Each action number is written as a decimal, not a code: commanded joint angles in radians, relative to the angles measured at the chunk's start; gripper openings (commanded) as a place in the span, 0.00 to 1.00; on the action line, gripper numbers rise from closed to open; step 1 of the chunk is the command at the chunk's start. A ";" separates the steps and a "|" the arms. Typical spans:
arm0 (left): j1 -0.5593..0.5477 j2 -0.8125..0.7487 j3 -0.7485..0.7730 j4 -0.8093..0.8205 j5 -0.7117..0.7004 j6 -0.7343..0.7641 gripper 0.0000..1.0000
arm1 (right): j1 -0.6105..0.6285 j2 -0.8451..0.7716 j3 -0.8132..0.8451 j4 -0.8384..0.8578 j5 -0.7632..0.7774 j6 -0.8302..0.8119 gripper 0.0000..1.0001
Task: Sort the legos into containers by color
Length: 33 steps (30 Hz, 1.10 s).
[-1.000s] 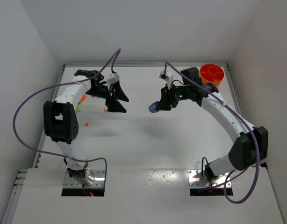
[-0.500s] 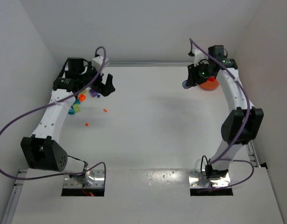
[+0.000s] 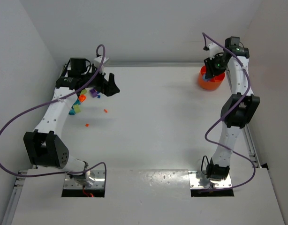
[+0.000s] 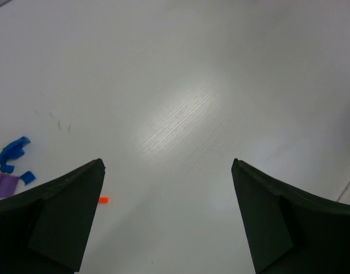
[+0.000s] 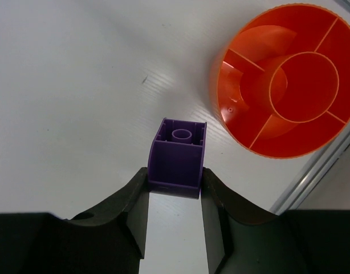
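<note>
Between the right fingers (image 5: pixel 132 208): one purple brick (image 5: pixel 176 154), clamped by its two side walls. Its hollow underside, with a single round tube, faces the wrist camera. The fingers are narrowed to the brick's width and touch it on both sides.
Beyond the brick in the wrist view: bare white counter (image 5: pixel 78 85). The orange container (image 5: pixel 220 97) lies up and to the right, and the brick appears beside its wall, not over the opening. The container is round, with a central ring and spoke dividers. It stands at the far right corner of the counter, close to the metal edge rail (image 5: pixel 312 177). From above, the right fingers (image 3: pixel 212 69) are at the container's (image 3: pixel 208 85) left rim; height above it cannot be judged.

Left fingers (image 4: pixel 61 222): spread wide, nothing between them, only counter below.
Outward to their left, loose legos on the counter:
- blue pieces (image 4: pixel 12 151)
- a purple piece (image 4: pixel 4 184), partly behind the finger
- a tiny orange bit (image 4: pixel 103 200), just beside the finger's edge

The top view shows the left fingers (image 3: pixel 109 86) at the far left. A small cluster lies near them: orange brick (image 3: pixel 82 98), yellow-green brick (image 3: pixel 77 108) and teal brick (image 3: pixel 71 111). Two orange bits (image 3: pixel 87 125) lie nearer the arm bases, well apart from the container.
</note>
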 commanded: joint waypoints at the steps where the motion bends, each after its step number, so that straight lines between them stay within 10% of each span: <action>1: 0.006 0.000 -0.025 0.030 0.077 -0.026 1.00 | -0.002 0.002 0.050 0.007 0.043 -0.056 0.03; 33: 0.006 -0.012 -0.099 0.067 0.086 -0.013 1.00 | -0.002 0.153 0.169 0.128 0.149 -0.058 0.05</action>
